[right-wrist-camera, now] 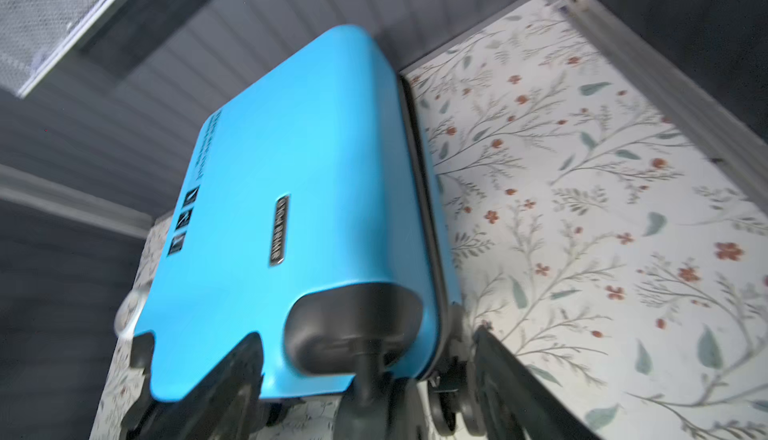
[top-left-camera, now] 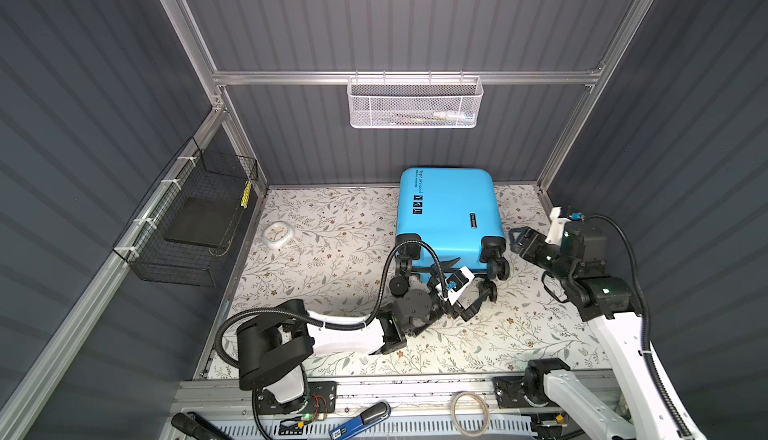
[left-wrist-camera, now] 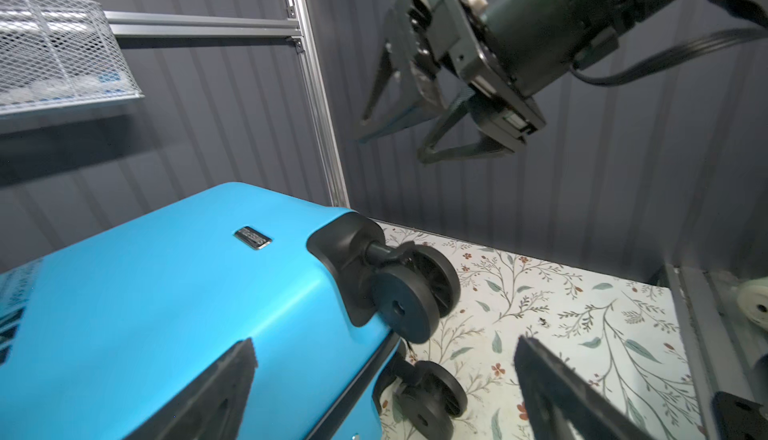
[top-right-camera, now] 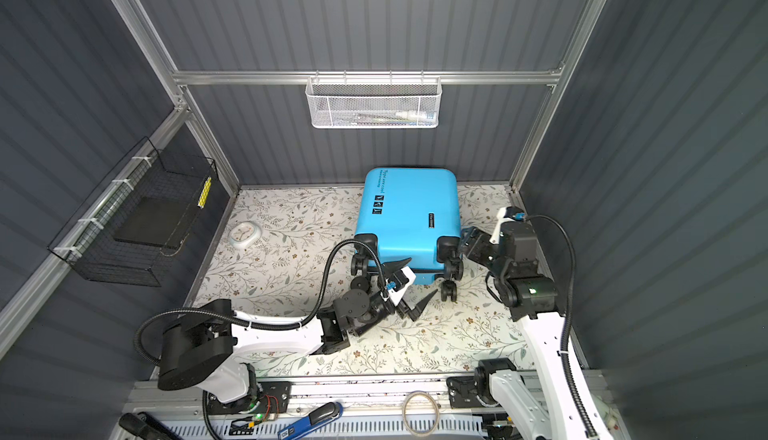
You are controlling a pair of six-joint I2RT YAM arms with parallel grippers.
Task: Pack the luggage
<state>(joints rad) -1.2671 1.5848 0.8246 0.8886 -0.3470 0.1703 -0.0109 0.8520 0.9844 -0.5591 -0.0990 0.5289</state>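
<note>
Two arms: both reach toward the wheel end of the suitcase in both top views.
Luggage: bright blue hard-shell suitcase, closed and lying flat on the floral table. It sits at the centre of the frame, its far end near the back wall and its black wheels toward the lower edge.
Left gripper: lower centre, at the suitcase's wheel end. Its jaws are spread wide and hold nothing. In the left wrist view one finger overlaps the blue shell and the other stands over the floral surface.
Right gripper: right of centre, just beside the lower right wheel. Its jaws are apart and empty, and the left wrist view shows it raised off the table.
White mesh basket: upper centre, hanging on the back rail.
Black wire basket: middle left, fixed to the side wall.
Small white clock: on the table, left of the suitcase, apart from it.
</note>
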